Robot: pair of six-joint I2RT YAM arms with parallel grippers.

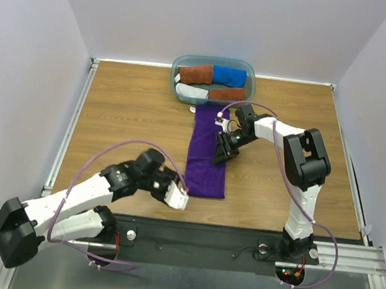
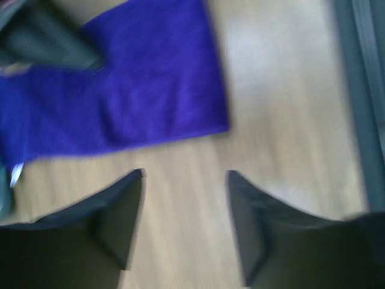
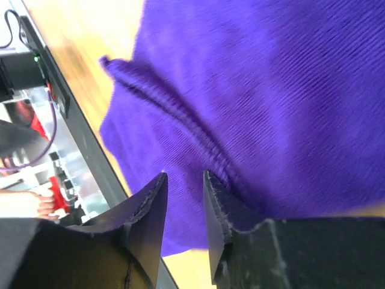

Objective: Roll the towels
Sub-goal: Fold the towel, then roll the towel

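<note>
The purple towel [image 1: 207,157] is being shown lying flat on the table [image 1: 126,116], as a long strip running from just in front of the tub [image 1: 216,59] toward the near edge. Rolled towels [image 1: 195,73] in rust-brown, blue and pale grey are being held inside the tub. The left claw [image 1: 177,197] is being held just beside the purple towel's near left corner, over bare wood. In its wrist view the jaws are being held wide apart with nothing between them, and the cloth's edge is lying just ahead. The right claw [image 1: 222,149] is being held down at the purple towel's right edge, about midway along. In its wrist view the fingers [image 3: 153,205] are being held only a narrow gap apart beside a raised fold of cloth. Whether any cloth is being pinched cannot be told.
</note>
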